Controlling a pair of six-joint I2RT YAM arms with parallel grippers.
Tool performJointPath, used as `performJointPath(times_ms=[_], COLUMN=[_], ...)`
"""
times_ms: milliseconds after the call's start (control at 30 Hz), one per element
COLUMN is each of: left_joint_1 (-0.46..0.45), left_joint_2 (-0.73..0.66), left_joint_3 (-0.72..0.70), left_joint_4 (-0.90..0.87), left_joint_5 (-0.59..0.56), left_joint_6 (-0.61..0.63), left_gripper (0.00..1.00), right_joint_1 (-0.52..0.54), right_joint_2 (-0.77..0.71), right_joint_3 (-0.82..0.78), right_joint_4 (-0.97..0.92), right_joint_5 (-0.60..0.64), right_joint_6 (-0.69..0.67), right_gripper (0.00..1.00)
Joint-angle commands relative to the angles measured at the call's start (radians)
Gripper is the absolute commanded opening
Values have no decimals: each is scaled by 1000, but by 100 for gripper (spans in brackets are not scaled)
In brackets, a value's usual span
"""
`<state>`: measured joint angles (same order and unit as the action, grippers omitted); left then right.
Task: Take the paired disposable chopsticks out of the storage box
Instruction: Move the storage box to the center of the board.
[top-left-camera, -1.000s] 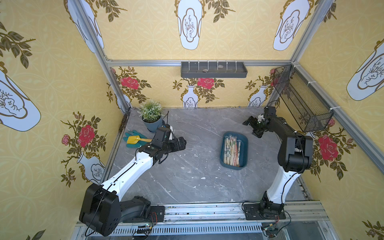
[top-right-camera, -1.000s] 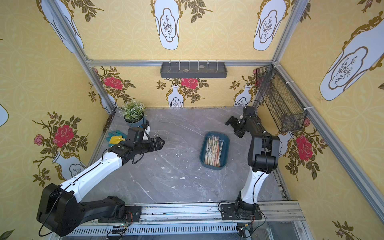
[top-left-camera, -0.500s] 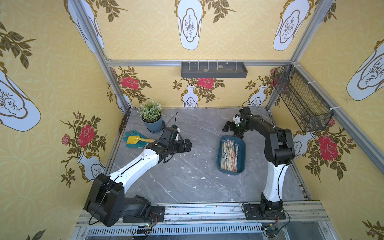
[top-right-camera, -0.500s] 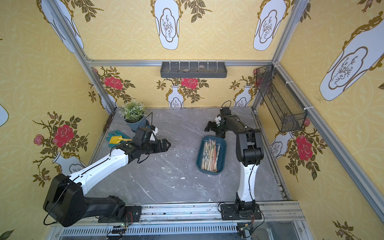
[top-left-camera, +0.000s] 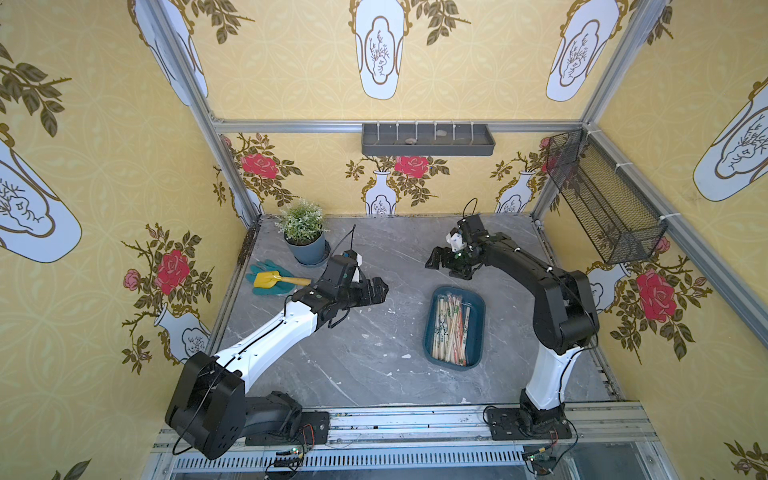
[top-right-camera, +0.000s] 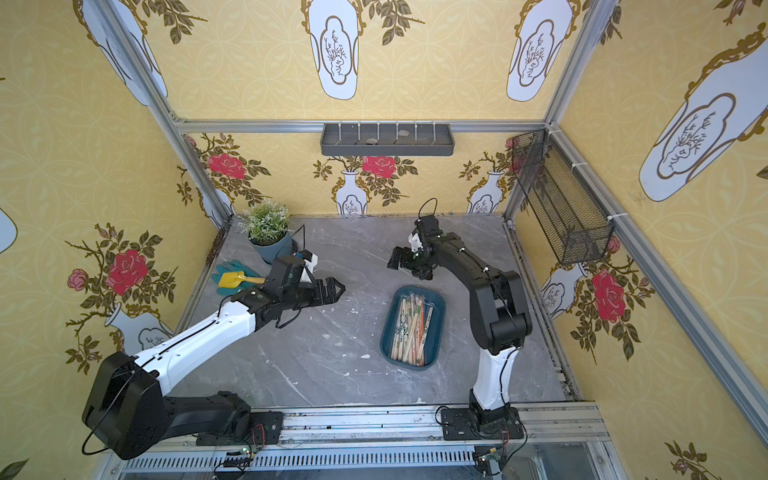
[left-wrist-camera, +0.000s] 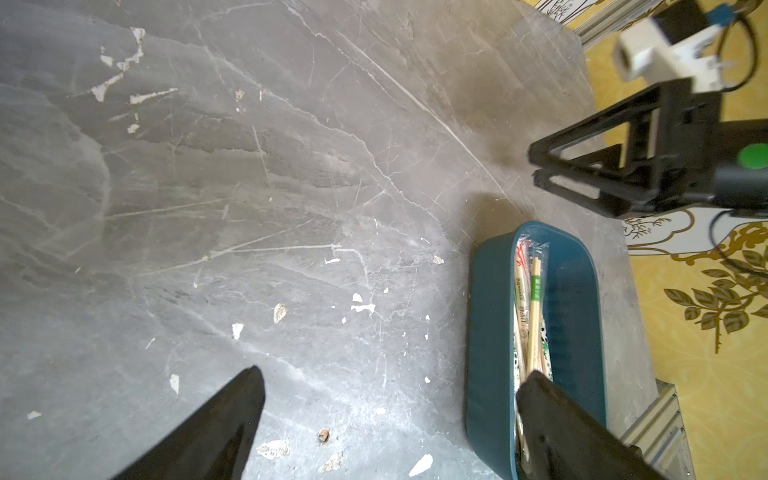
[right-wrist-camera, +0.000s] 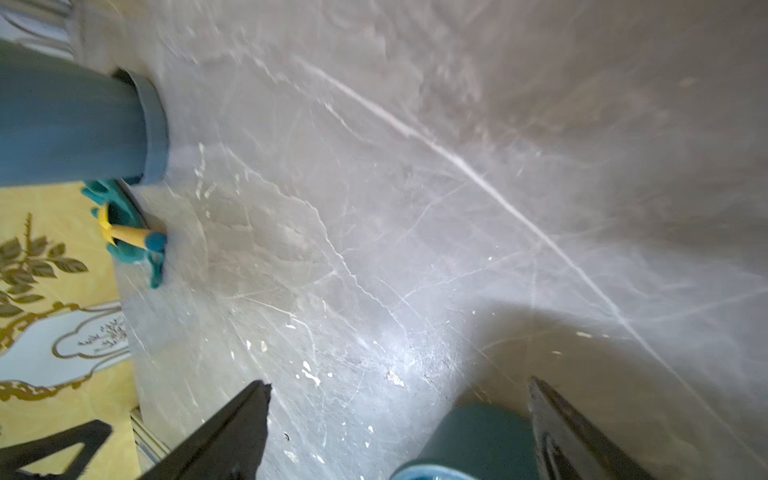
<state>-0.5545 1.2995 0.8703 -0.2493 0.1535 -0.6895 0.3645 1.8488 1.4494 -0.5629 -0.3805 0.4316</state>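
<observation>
Chopsticks in printed clear sleeves lie heaped lengthwise inside the shallow teal storage box, which sits on the grey marble table, right of centre. The left gripper hovers over bare table to the box's left, fingers spread wide and empty. The right gripper hangs just beyond the box's far end, fingers likewise wide, gripping nothing.

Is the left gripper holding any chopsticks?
No, the left gripper is open and empty, and the chopsticks lie in the box.
</observation>
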Motion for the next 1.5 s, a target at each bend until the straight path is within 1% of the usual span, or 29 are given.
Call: performJointPath(times_ms=[0,100,233,367,433,467,533,633,800,933,1000,1167,1300,1467], left_joint_1=[0,2,2,2,2,2,1,1,-1,-7,-8,-13,-29,-67], left_joint_2=[-24,-63,-83,-80,-78,-73,-58,-42,-30,-28,-28,-19,0,17], left_joint_3=[-35,-77,-92,-77,-72,-63,-47,-33,-24,-23,-24,-16,3,44], left_joint_4=[47,85,65,19,13,5,-8,-7,-5,-5,-7,-7,-8,-33], left_joint_5=[1,14,-19,-5,13,28,45,74,93,94,91,92,91,45], left_joint_6=[-1,-1,-1,-1,-1,23,32,41,45,50,50,46,35,-5], left_gripper=[100,100,100,100,100,100,100,100,100,100,100,100,100,100], right_joint_1=[-35,-50,-55,-59,-57,-53,-47,-42,-32,-19,-3,75,114,111], right_joint_2=[-104,-226,-398,-540,-582,-594,-596,-553,-453,-405,-385,-332,-322,-411], right_joint_3=[-44,-137,-302,-457,-514,-541,-579,-592,-553,-512,-491,-445,-432,-476], right_joint_4=[0,-42,-92,-112,-100,-93,-71,-35,37,103,120,144,149,100], right_joint_5=[86,151,226,232,215,211,201,192,182,140,123,114,130,170], right_joint_6=[78,100,140,198,230,244,258,261,234,217,223,253,277,292], right_gripper=[97,98,97,97,98,97,97,97,97,98,97,97,97,97])
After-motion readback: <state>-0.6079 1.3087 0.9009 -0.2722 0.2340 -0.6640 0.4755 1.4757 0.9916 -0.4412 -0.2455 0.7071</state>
